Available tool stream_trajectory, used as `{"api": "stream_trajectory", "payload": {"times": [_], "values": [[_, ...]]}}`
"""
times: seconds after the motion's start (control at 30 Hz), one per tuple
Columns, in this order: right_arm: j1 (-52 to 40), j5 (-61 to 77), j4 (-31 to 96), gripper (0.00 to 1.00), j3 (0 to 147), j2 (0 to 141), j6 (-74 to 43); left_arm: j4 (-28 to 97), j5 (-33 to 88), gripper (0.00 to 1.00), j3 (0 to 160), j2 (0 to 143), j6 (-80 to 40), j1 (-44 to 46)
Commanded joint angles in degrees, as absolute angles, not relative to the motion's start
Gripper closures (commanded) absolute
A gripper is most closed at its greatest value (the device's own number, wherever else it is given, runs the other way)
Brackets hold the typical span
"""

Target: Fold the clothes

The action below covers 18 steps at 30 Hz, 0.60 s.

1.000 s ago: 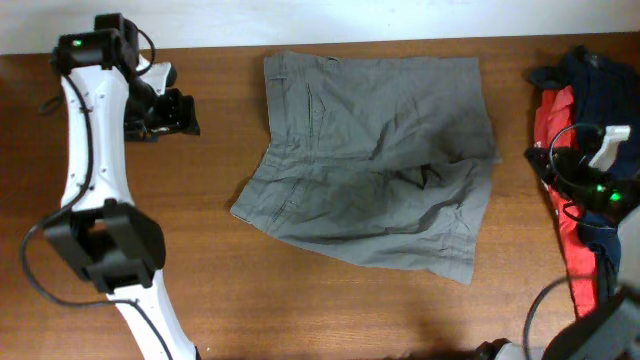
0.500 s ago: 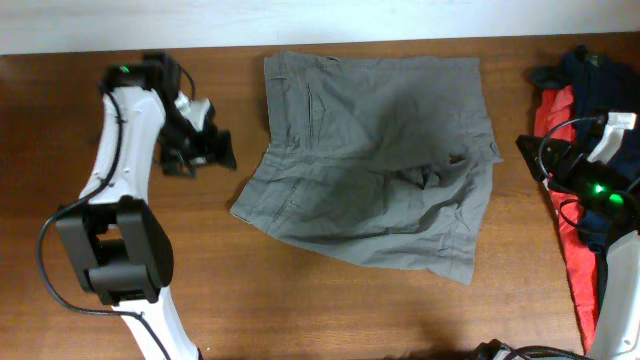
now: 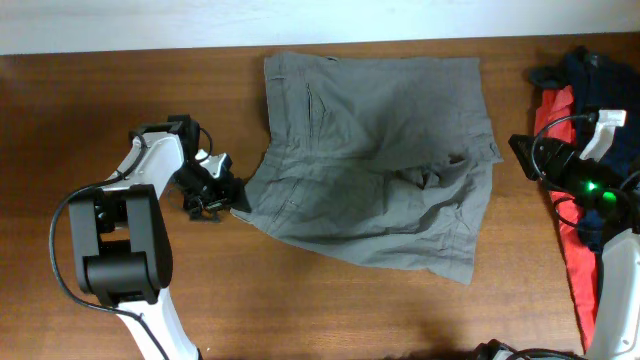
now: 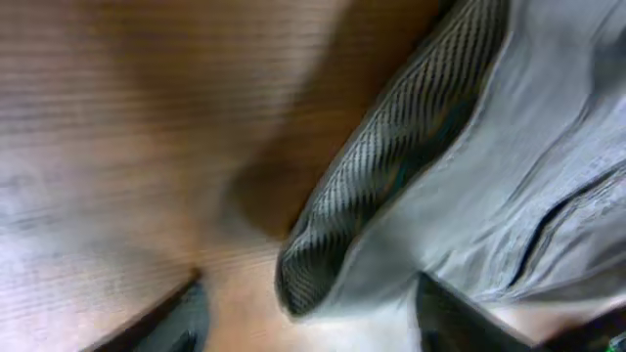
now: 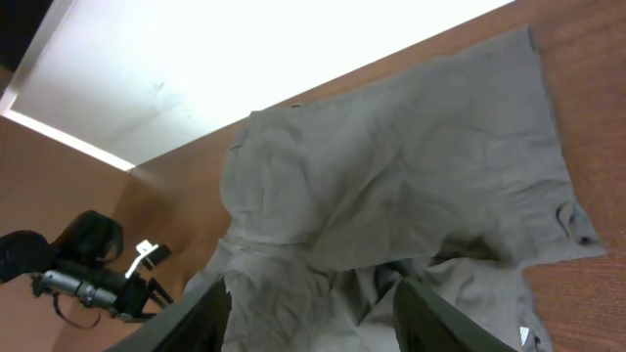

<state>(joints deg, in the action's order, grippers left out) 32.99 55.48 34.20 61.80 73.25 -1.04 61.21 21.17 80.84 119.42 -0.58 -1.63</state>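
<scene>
The grey shorts (image 3: 375, 165) are lying rumpled in the middle of the table (image 3: 300, 310). The left gripper (image 3: 222, 195) is sitting at their left corner, with its fingers (image 4: 181, 315) apart on each side of the cloth (not pinching yet, I think). The right gripper (image 3: 522, 152) is hanging just off the right edge, fingers apart, holding nothing. The first grab is starting. Next, the left fingers need to pinch that corner.

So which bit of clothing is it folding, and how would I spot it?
Look at the middle of the brown wooden table, toward its far edge: the shorts lie spread out there on their own. They are plain grey-olive, unlike the red garment and the navy-blue garments heaped at the right edge.
</scene>
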Motion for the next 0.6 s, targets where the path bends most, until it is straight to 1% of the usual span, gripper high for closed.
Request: {"api": "stream_trajectory", "payload": {"times": [0.0,0.03,0.07,0.1,0.2,0.27,0.33,0.57], "values": [[32.5,55.2,34.2,0.42,61.9,72.8,-0.9,57.9,21.7,0.7,79.8,120.0,-0.5,-1.5],[32.5,55.2,34.2,0.42,61.9,72.8,-0.9,57.5,21.7,0.81,79.8,120.0,-0.7,-1.5],[32.5,55.2,34.1,0.42,61.9,72.8,-0.9,57.4,21.6,0.96,79.8,120.0,-0.9,-1.5],[32.5,55.2,34.1,0.42,61.9,72.8,-0.9,57.5,21.7,1.0,79.8,120.0,-0.9,-1.5],[32.5,54.5,34.2,0.42,61.9,72.8,-0.9,59.5,19.8,0.99,79.8,119.9,-2.5,-2.1],[32.5,54.1,34.2,0.42,61.9,72.8,-0.9,62.0,14.4,1.0,79.8,119.6,-12.1,-3.8],[32.5,53.3,34.4,0.42,61.9,72.8,-0.9,63.3,12.6,1.0,79.8,119.0,-17.0,-6.9],[32.4,52.1,36.6,0.42,61.9,74.2,-0.9,65.6,12.8,0.99,79.8,116.6,-18.9,-20.2]]}}
